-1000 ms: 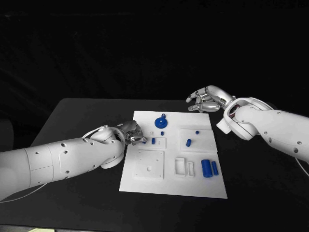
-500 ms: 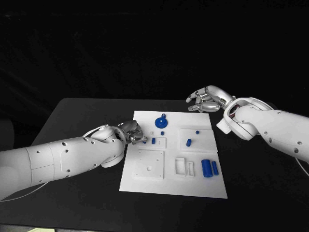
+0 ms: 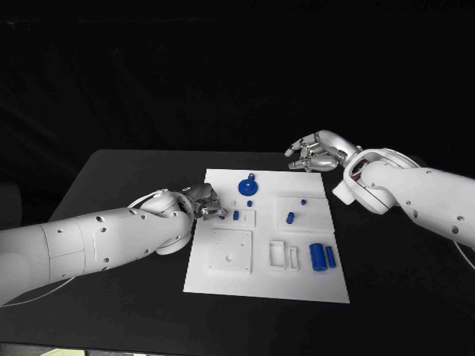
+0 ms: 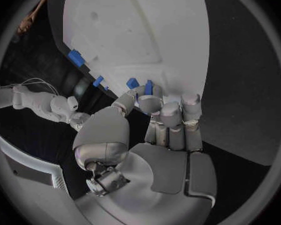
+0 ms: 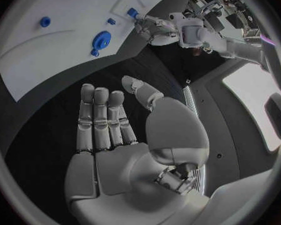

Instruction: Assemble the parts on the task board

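Note:
The white task board point(image 3: 261, 280) lies in the middle of the black table. My left hand point(image 3: 202, 202) is at the board's left edge with its fingers curled in. It pinches a small blue part point(image 4: 148, 87) at its fingertips point(image 4: 147, 101), just above the board beside another small blue piece point(image 3: 237, 216). My right hand point(image 3: 321, 152) hovers over the table past the board's far right corner, fingers apart and holding nothing. The right wrist view has that hand point(image 5: 115, 130) over bare table with the board point(image 5: 40, 60) beyond.
On the board are a round blue part with a knob point(image 3: 249, 186), a small blue peg point(image 3: 290, 219) and two blue cylinders point(image 3: 319, 257) side by side. A white square block point(image 3: 230, 252) and a white frame point(image 3: 283, 256) sit near the front.

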